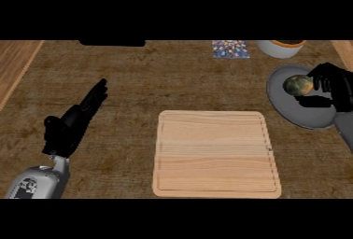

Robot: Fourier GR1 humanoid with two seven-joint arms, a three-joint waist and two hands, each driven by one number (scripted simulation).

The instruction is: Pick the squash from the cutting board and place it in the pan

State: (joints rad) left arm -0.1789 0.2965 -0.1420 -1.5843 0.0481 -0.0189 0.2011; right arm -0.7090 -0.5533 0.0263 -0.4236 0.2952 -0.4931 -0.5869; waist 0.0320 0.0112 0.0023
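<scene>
Light is dim and even over the brown counter (172, 79), with no bright spot and no glare. The pale cutting board (215, 154) at lower centre is the brightest surface and casts almost no shadow at its edges. At upper right the dark shape over the grey pan (293, 109) is the right hand's black thumb. The left hand (72, 123), at left, reads as flat black with little shading.

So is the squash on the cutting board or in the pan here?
Off the board: the squash shows over the pan, the right hand curled beside it. Whether it rests on the pan cannot be told. The cutting board is bare.
</scene>
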